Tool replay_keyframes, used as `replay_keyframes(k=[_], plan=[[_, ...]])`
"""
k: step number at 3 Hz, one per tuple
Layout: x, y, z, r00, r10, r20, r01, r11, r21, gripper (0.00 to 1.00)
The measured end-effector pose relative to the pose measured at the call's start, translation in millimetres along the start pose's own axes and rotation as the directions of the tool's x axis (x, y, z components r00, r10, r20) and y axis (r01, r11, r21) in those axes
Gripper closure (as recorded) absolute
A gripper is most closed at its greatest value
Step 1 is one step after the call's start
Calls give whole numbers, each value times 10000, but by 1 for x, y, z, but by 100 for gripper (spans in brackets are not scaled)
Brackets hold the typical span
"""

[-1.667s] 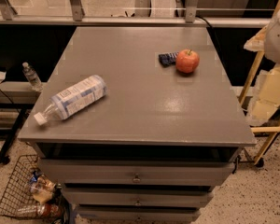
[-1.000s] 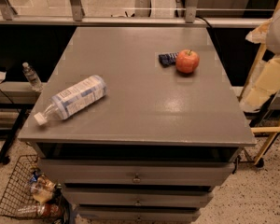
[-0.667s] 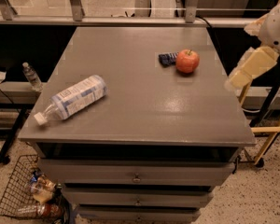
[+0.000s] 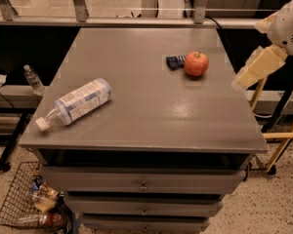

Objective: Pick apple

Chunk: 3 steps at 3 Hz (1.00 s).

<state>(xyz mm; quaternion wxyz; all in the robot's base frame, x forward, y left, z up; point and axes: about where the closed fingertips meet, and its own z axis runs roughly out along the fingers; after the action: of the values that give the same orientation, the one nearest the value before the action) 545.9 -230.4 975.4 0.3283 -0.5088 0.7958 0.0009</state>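
tool [image 4: 249, 74] hangs right of the apple [image 4: 196, 64], apart from it

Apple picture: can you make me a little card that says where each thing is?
apple: stem up, on the back right of the grey cabinet top
wrapper: dark blue, just left of the apple
water bottle: lying on its side, front left, cap toward the left edge
hand: past the top's right edge, right of the apple, not touching it
wire basket: on the floor, lower left
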Motion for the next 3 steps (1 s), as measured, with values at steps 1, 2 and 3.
replay_keyframes(k=[1,2,3], plan=[[-5,5,37,9933,1026,526,-1017,9946,-203,0],[-17,5,75,9837,1512,973,-1460,9876,-577,0],[-26,-1,108,9677,2027,1502,-1899,9772,-950,0]])
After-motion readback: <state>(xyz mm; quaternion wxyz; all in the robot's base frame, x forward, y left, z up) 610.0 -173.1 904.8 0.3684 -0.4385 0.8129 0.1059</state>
